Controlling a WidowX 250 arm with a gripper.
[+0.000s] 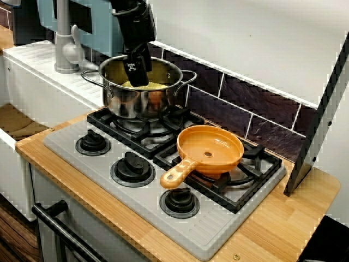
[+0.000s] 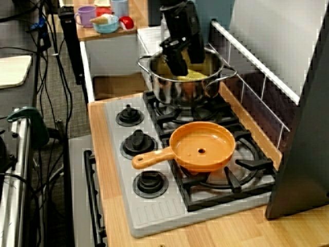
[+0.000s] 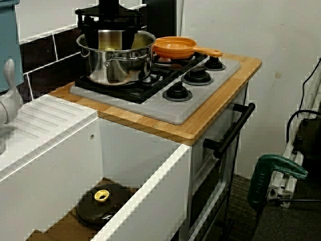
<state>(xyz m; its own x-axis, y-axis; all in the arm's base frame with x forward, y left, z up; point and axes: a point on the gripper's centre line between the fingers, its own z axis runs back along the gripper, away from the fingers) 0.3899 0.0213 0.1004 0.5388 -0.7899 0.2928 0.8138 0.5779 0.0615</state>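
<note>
One steel pot (image 1: 139,103) stands on a back burner of the hob (image 1: 71,143), and the tool (image 1: 139,70) hangs down into its mouth. A yellow thing (image 1: 146,85) lies low inside the pot, right beneath the fingertips. Which way its long axis runs I cannot make out. The jaws stand spread apart, gripping nothing that I can see, and whether a tip touches the yellow thing is hidden. The orange pan (image 1: 210,148) sits apart on the next burner.
</note>
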